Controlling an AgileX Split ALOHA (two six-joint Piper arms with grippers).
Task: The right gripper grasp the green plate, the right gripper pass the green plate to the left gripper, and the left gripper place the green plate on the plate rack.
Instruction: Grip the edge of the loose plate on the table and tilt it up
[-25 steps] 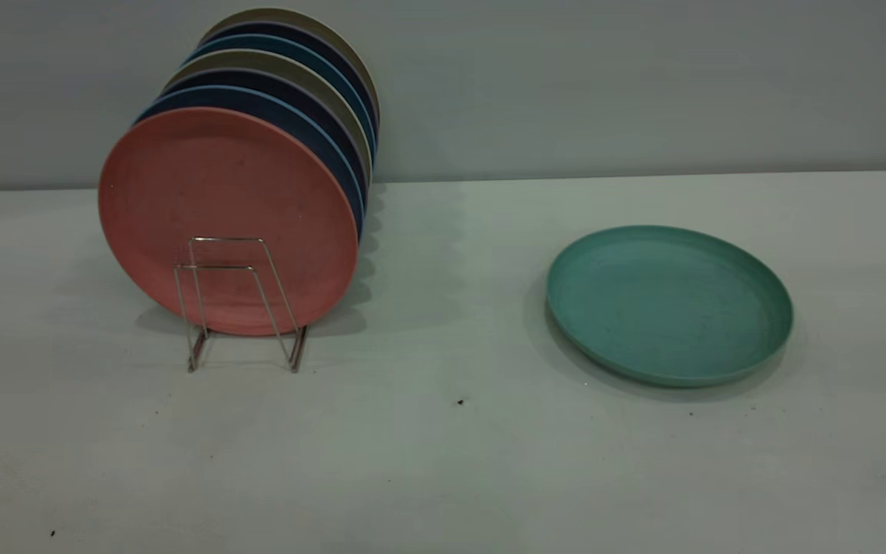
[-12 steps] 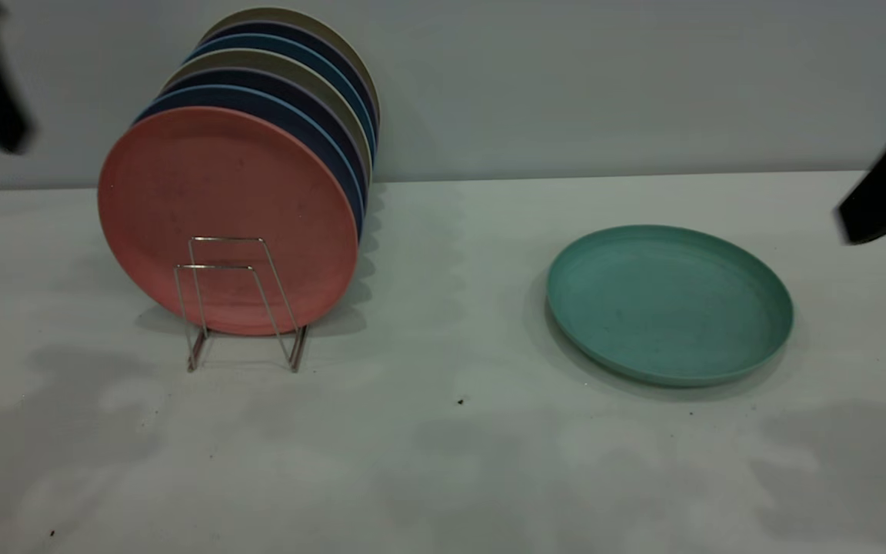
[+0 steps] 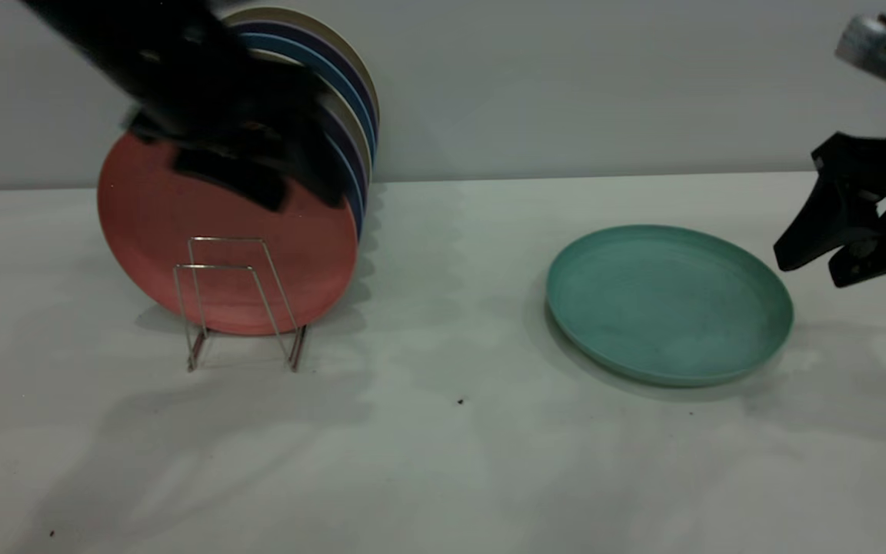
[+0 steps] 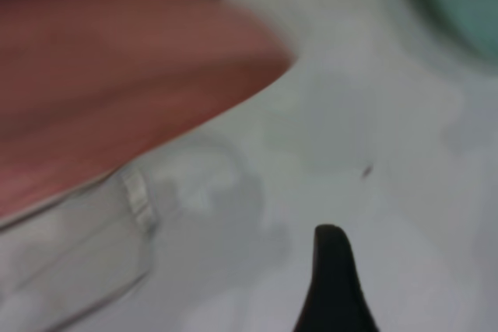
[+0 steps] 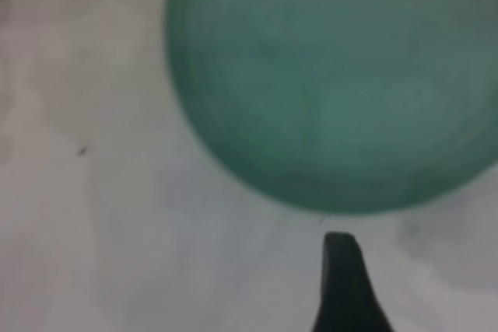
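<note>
The green plate lies flat on the worktop, toward its right edge and about midway between front and back, with nothing touching it. The right gripper hangs just beyond the plate's right rim, above the table, its two wedge fingers parted wide and holding nothing. The left gripper is over the back left part of the worktop, in front of the upright stack of plates; whether its fingers are apart or closed cannot be told. The plate rack stands there too, near the back left, with the salmon-pink plate foremost and an unfilled wire loop ahead of it. The green plate looks stiff, light and matte, so probably not very slippery, yet thin and shallow: lying flat, it offers only its raised rim. The right-hand edge nearest the fingers seems the natural place to pinch, one finger over the lip and one under, leaving the opposite rim free for the handover.
</note>
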